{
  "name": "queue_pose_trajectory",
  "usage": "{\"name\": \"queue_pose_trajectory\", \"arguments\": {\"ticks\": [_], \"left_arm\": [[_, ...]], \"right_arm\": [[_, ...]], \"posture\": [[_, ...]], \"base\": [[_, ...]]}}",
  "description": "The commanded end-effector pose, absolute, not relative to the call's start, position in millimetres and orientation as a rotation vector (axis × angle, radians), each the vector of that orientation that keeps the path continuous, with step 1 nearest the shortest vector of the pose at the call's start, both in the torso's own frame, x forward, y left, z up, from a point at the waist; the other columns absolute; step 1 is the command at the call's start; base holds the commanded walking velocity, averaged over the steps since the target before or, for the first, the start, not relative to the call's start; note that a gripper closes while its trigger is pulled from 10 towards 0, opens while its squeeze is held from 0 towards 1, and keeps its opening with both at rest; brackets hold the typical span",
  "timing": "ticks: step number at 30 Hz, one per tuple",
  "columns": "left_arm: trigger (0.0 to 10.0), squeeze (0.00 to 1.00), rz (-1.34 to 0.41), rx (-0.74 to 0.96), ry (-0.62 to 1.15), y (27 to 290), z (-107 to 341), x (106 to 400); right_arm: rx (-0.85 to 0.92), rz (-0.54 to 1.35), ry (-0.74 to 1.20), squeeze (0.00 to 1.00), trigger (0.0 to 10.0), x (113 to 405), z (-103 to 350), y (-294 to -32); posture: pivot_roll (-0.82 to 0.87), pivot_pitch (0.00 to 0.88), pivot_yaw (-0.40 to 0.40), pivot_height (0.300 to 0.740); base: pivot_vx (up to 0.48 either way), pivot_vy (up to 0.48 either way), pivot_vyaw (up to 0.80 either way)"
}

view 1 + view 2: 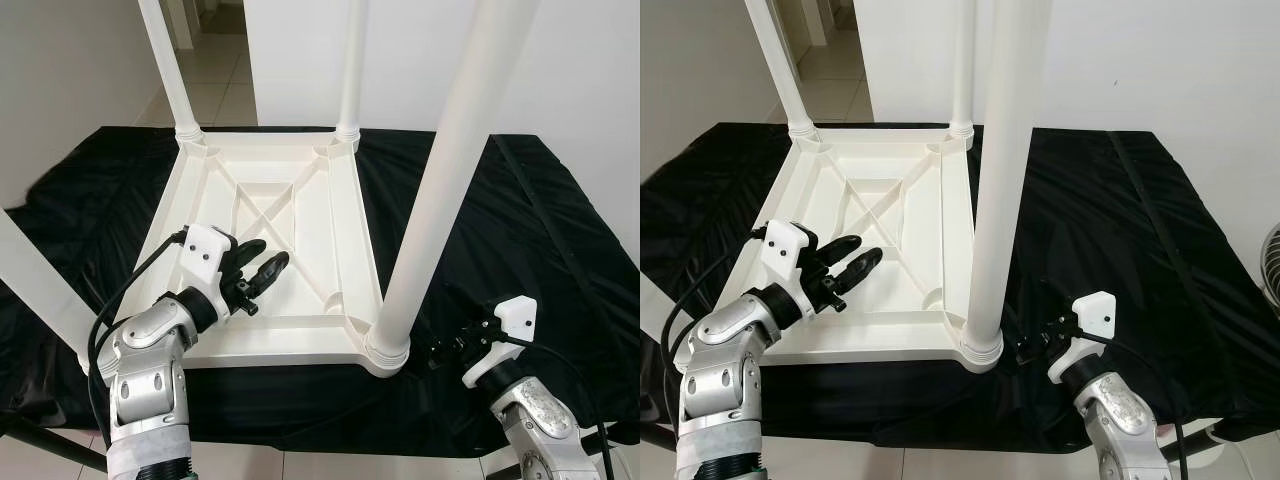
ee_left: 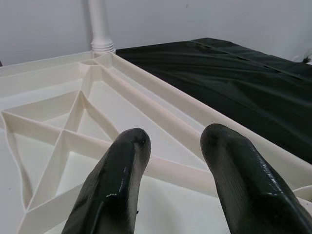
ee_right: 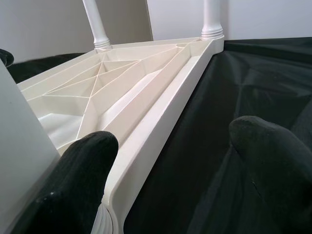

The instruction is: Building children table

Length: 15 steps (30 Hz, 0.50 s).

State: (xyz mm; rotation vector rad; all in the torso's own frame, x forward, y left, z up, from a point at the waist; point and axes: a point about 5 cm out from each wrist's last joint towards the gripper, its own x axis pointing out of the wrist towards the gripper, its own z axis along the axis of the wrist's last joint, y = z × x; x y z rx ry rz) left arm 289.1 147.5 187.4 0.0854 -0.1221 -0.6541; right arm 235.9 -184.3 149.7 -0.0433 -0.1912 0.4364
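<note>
Both my grippers, left [image 1: 262, 268] right [image 1: 1035, 347], spread empty | white ribbed plastic upturned tabletop [image 1: 262, 200]: legs fitted | next likely flip upright

White walls [image 1: 60, 90], tiled floor [image 1: 215, 85]

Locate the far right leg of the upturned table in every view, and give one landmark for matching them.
Left eye view: far right leg stands top centre, at the tabletop's back corner.
Right eye view: top centre, just left of the near leg.
Left wrist view: upper left, beside the black cloth.
Right wrist view: top right, ending the long rim.
Shared landmark: crossing ribs under the tabletop.
</note>
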Motion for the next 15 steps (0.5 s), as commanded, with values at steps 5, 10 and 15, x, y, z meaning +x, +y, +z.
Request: {"name": "queue_pose_trajectory", "arguments": {"ticks": [5,10,15], "left_arm": [[10.0,0.0,-0.17,0.043,-0.094,170.9,183.6,301.0],[10.0,0.0,-0.135,0.039,-0.079,173.8,182.3,303.1],[10.0,0.0,-0.106,0.039,-0.066,176.8,181.4,304.5]], "right_arm": [[-0.038,0.442,-0.178,0.0,10.0,234.1,145.2,-181.1],[-0.037,0.439,-0.179,0.0,10.0,234.1,144.8,-180.2],[-0.036,0.437,-0.181,0.0,10.0,233.9,144.8,-179.4]], "posture": [[0.0,0.082,0.048,0.74],[0.0,0.082,0.05,0.74],[0.0,0.085,0.052,0.74]], "base": [[0.0,0.0,0.0],[0.0,0.0,0.0],[0.0,0.0,0.0]]}}
